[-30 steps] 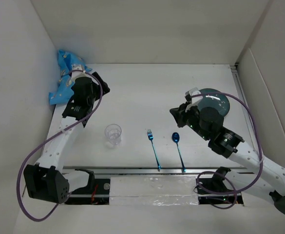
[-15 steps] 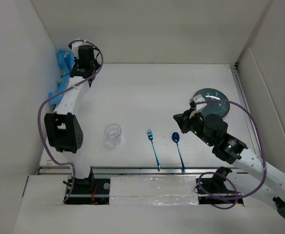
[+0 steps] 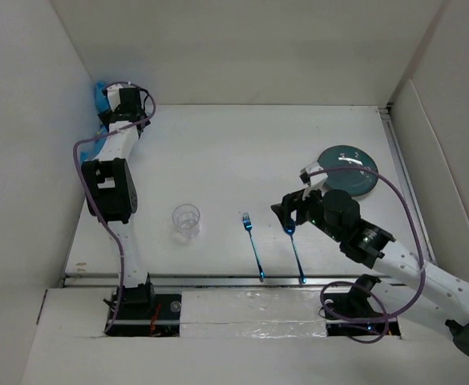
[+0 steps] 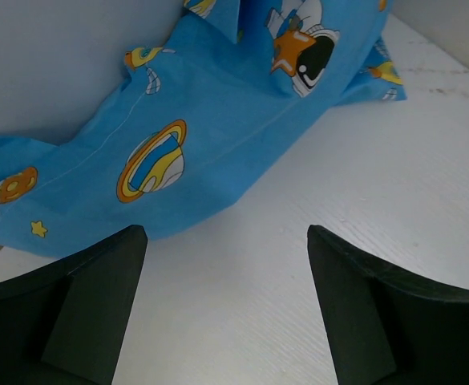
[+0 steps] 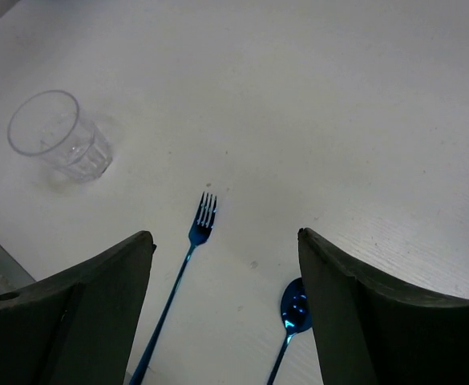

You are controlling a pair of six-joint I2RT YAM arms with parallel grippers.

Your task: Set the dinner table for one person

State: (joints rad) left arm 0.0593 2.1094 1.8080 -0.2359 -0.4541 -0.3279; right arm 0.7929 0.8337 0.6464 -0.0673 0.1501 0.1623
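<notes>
From above, the matte white rectangular desk [image 3: 242,152] fills the walled space. The left gripper [image 3: 111,104] is at its far-left corner by a crumpled blue cloth [image 3: 100,95]. The right gripper [image 3: 286,212] hangs over a slim blue spoon [image 3: 296,250], near a fork [image 3: 253,245], a clear glass [image 3: 186,220] and a round dark plate [image 3: 354,172].

Left wrist: the gripper is spread wide and empty, with the planet-printed cloth ahead.

Right wrist: the gripper is released and holds nothing.

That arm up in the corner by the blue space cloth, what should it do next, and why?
Probably ease the left end effector forward and close on the near edge of the placemat: it stands open and empty, and the placemat lies crumpled against the wall, not spread on the dinner table.
</notes>
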